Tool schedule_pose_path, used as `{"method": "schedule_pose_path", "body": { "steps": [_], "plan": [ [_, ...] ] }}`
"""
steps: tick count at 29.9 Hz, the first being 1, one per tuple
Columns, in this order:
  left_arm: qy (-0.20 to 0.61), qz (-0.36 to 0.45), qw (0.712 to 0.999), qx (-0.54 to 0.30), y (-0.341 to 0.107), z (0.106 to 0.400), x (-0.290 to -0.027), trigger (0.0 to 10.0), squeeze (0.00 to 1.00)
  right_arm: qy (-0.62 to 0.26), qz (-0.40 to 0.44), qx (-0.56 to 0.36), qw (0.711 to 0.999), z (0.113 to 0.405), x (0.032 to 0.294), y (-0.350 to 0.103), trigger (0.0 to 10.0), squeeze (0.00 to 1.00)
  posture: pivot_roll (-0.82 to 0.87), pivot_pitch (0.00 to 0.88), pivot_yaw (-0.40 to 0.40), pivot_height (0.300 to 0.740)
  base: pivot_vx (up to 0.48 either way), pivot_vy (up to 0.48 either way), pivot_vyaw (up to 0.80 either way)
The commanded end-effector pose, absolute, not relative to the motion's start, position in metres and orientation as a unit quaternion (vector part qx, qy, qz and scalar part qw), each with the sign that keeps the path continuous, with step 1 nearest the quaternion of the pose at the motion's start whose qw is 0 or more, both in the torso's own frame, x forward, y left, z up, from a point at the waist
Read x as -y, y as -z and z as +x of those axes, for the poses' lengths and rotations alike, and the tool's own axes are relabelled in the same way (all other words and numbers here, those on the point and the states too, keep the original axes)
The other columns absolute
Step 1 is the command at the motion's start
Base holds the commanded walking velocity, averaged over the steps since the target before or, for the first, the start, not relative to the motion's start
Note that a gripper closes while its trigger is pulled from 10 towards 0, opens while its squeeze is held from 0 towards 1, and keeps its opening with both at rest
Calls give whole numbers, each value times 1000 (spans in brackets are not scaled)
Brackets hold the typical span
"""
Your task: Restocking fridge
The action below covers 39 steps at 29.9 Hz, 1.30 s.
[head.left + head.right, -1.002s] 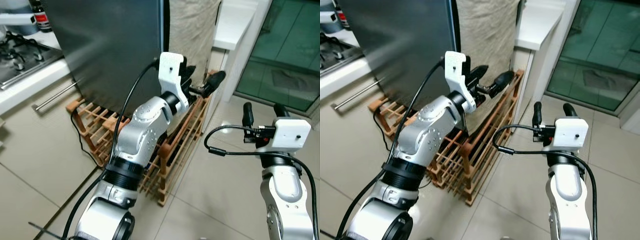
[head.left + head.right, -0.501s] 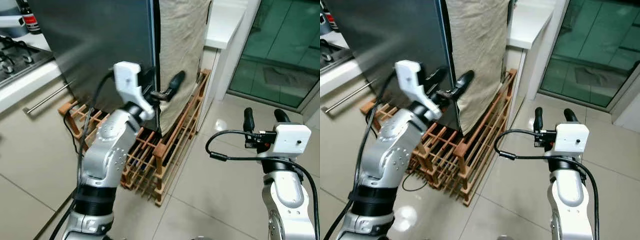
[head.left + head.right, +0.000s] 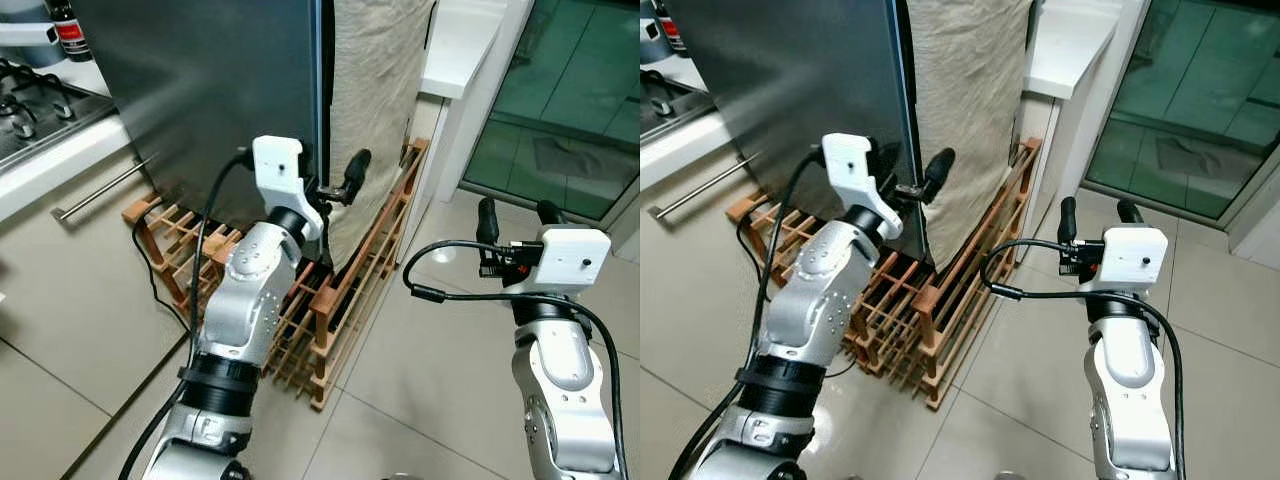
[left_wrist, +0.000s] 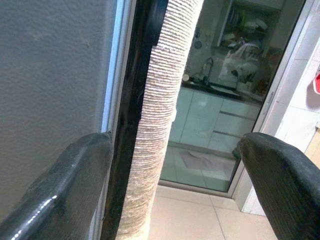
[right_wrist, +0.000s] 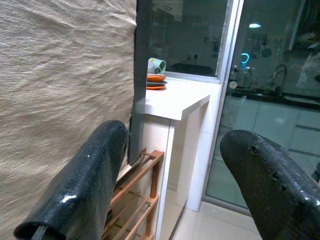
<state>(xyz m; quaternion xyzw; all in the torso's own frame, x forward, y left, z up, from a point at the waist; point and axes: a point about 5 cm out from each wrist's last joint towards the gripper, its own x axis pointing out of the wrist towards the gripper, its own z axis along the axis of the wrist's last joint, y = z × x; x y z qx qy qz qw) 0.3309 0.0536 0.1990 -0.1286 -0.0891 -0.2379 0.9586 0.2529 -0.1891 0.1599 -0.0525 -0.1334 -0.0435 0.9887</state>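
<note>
- Straddling the fridge door [image 3: 220, 90] edge, your left tool [image 3: 335, 185] is spread; one finger hides behind its wrist.
- Right tool [image 3: 515, 215] released, raised above floor.
- Cloth [image 3: 375, 100] covers the fridge side.

Tiled floor [image 3: 420, 400] carried a wooden rack [image 3: 345, 290], standing against the fridge [image 3: 220, 90] base. A black cable [image 3: 150, 265] lay on the floor beside the rack.

You see the right gripper [image 5: 170, 185], its 2 fingers spread, facing beige cloth [image 5: 60, 75], wooden rack [image 5: 142, 197] and a white counter [image 5: 175, 100] carrying stacked dishes [image 5: 156, 75] at its far edge.
</note>
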Motion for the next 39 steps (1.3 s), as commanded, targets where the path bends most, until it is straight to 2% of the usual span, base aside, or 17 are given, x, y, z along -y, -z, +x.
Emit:
{"method": "schedule_pose_path", "body": {
  "steps": [1, 12, 30, 35, 39],
  "plan": [
    [243, -122, 958, 93, -202, 333, -48, 10000, 0, 42, -44, 141, 988, 254, 188, -162, 10000, 0, -176, 0, 31, 740, 0, 0, 0],
    [247, -127, 958, 79, -195, 340, -36, 10000, 0, 32, -41, 134, 990, 251, 187, -160, 10000, 0, -194, 0, 32, 740, 0, 0, 0],
    [253, -130, 955, 81, -197, 346, -27, 10000, 0, -74, -17, 104, 992, 233, 166, -151, 10000, 0, -202, 0, 39, 740, 0, 0, 0],
    [304, -147, 936, 100, -209, 338, -13, 10000, 0, -81, -16, 102, 991, 233, 166, -151, 10000, 0, -204, 0, 39, 740, 0, 0, 0],
    [309, -147, 935, 92, -206, 337, -8, 10000, 0, -88, -16, 100, 991, 235, 165, -151, 10000, 0, -204, 0, 37, 740, 0, 0, 0]
  ]
}}
